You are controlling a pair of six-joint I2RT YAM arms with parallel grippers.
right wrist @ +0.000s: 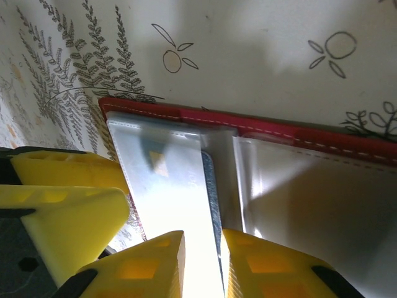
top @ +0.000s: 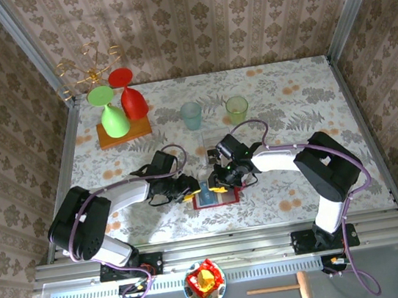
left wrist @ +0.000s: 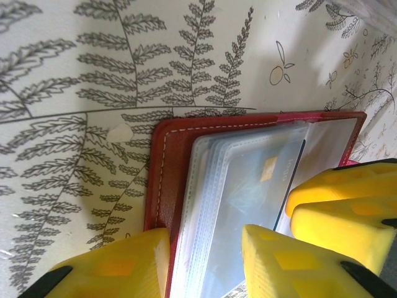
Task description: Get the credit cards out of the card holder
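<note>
Overhead looks down; wrists closely share card holder [left wrist: 162, 186].

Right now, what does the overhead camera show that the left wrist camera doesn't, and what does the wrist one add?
Overhead: the left arm and right arm, a green goblet and red goblet on a wooden block, a teal cup, a yellow-green cup, the flowered table.
Left wrist: close detail, a blue card with a gold chip inside clear pockets, and white stitching.
Both: the red card holder and the yellow fingers of both arms meeting over it.

Stitched matt red card holder [left wrist: 162, 186], glossy clear plastic pockets [right wrist: 166, 198]
</note>
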